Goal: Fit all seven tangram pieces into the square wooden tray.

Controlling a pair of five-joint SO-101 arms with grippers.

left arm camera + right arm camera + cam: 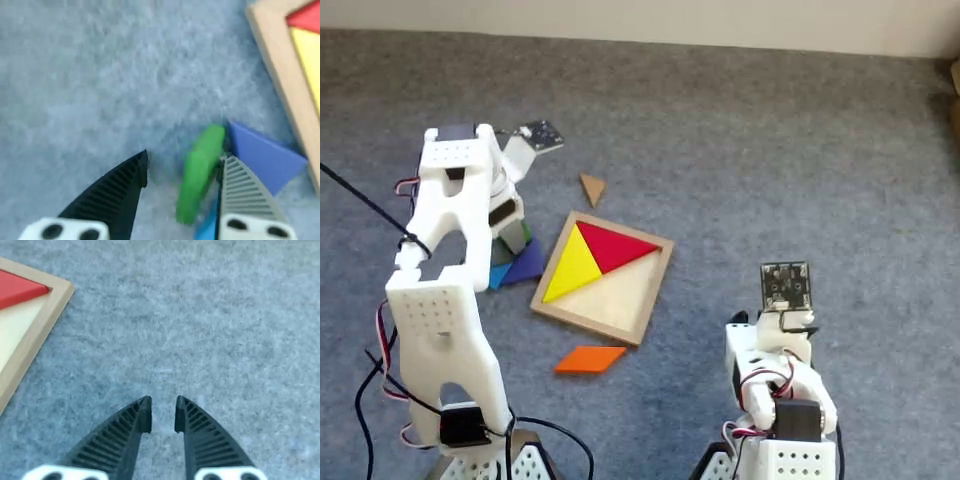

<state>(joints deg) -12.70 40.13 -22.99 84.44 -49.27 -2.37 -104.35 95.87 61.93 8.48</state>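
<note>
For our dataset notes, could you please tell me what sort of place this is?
Likely a tabletop robot-manipulation bench: the white left arm and right arm sit side by side on a grey carpet-like surface, near a wooden tangram tray.

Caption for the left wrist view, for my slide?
Open left gripper around green piece, blue piece beside it, tray beyond.

My high camera sits well above, looking down on the carpet (770, 130), tray (657, 293) mid-frame. The left wrist camera looks past the left gripper (185, 162) and the right past the right gripper (162, 415), both close to the carpet. All three share the tray rim (270, 60) (37, 335).
</note>
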